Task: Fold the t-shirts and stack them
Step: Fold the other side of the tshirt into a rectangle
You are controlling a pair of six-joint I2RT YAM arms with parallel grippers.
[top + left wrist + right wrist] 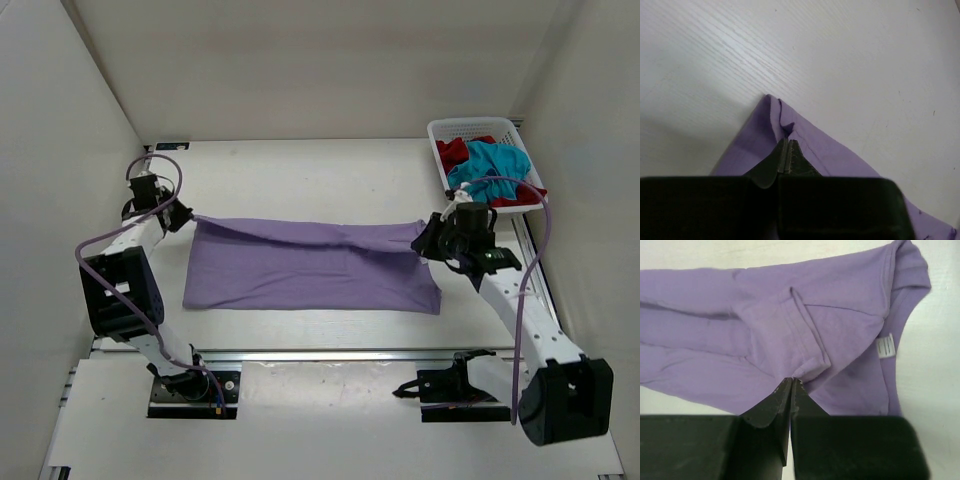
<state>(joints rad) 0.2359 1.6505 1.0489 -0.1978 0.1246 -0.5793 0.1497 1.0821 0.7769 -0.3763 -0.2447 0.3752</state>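
The purple shirt (310,268) lay centred on the table (300,170), its far edge taut between the left gripper (186,216), pinching its 10 o'clock corner, and the right gripper (424,238), pinching at 2 o'clock. Bare surface stretched toward 12 o'clock.

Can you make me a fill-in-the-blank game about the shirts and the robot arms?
1. The left gripper and the right gripper each pinch an end of the spread shirt, whose colour is ____.
2. The white basket holds ____ shirts: the red shirt and the teal shirt.
3. The white basket stands on the ____ arm's side of the table.

Missing words: purple; two; right.
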